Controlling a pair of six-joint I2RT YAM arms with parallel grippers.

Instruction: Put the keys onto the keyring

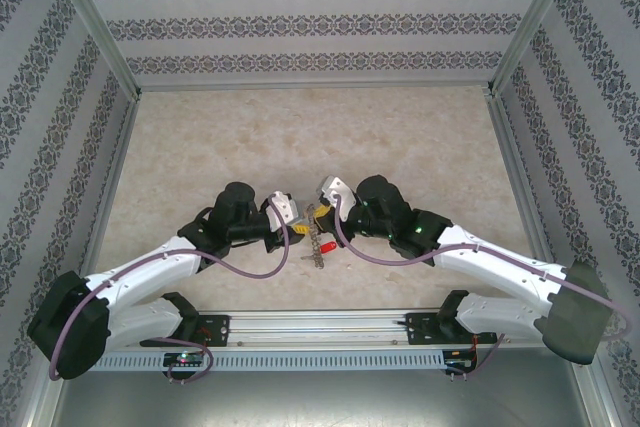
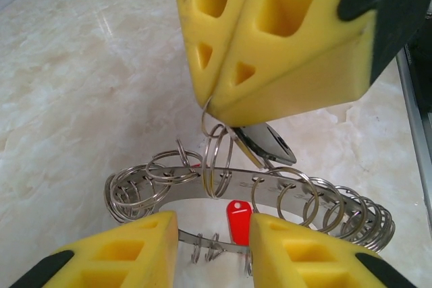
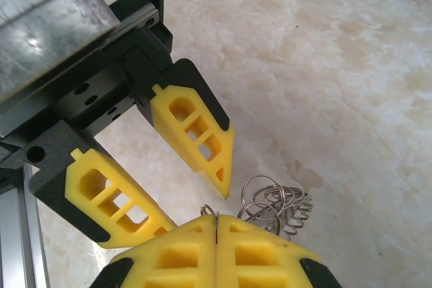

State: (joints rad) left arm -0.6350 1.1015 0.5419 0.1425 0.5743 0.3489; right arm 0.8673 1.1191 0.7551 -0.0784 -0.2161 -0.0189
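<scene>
The keyring (image 2: 270, 183), a silvery band fringed with wire loops, hangs in the air between both grippers. My right gripper (image 2: 210, 102) comes down from above, shut on one wire loop of the keyring; the pinched loop shows at its tips (image 3: 216, 224). A black-headed key (image 2: 266, 143) hangs just under those fingers. My left gripper (image 2: 213, 224) is open, its jaws standing either side of the near band. A red-headed key (image 2: 238, 217) sits in that gap, inside the ring. From above, the grippers (image 1: 295, 222) (image 1: 325, 209) meet over the keyring (image 1: 318, 239).
The marble-patterned table (image 1: 320, 137) stretches away behind the grippers, fenced by patterned walls. A metal rail (image 1: 330, 325) with the arm bases runs along the near edge. The left gripper's open fingers (image 3: 196, 133) stand close in front of the right gripper.
</scene>
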